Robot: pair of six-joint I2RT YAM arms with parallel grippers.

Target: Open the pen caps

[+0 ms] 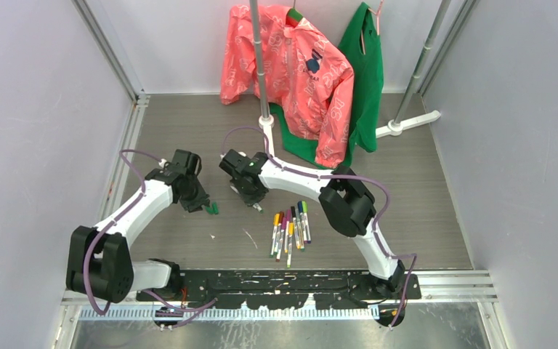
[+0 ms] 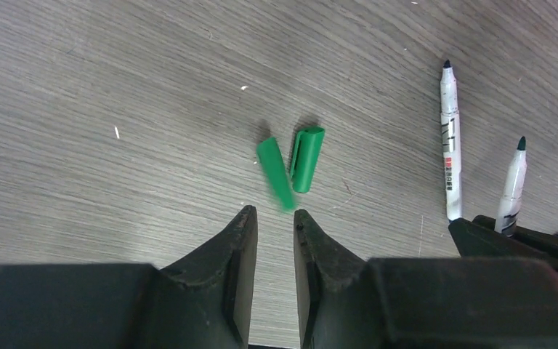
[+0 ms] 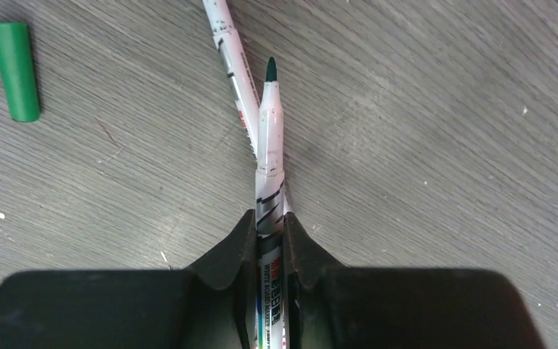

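Note:
Two green pen caps lie on the table just beyond my left gripper [image 2: 275, 214], which is open and empty. One cap [image 2: 306, 158] is sharp. The other cap [image 2: 275, 173] is blurred, right at the fingertips. My right gripper [image 3: 267, 218] is shut on a white-barrelled pen [image 3: 269, 123] with a bare dark green tip, held low over the table. A second uncapped pen [image 3: 229, 43] lies on the table under it and also shows in the left wrist view [image 2: 448, 145]. Several capped pens [image 1: 290, 229] lie bunched to the right of the grippers.
A clothes rack's pole and foot [image 1: 265, 120] stand just behind the right gripper [image 1: 256, 203], with a pink jacket [image 1: 298, 65] and a green garment [image 1: 367, 73] hanging at the back. Grey walls close both sides. A green cap [image 3: 14, 69] lies left of the held pen.

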